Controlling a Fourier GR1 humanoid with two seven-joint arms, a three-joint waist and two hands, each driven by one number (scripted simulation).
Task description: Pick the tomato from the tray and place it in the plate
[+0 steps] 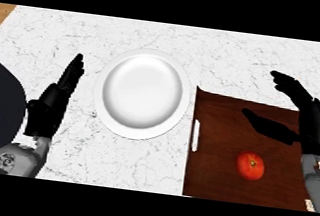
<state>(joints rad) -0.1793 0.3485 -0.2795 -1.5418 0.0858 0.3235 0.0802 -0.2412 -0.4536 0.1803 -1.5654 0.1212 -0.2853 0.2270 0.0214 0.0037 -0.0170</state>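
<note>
A red tomato [251,166] lies on the dark brown wooden tray [217,152] at the lower right. A white plate [144,94] sits on the marble counter just left of the tray, with nothing on it. My right hand [307,115] hovers over the tray's far right side, above and right of the tomato, fingers and thumb spread apart and holding nothing. My left hand [54,99] stands at the left of the plate, fingers straight and pointing up, resting.
The tray has a white handle [195,135] on its left edge, close to the plate's rim. White marble counter [221,57] stretches behind the plate and tray. Wood shows at the far corners.
</note>
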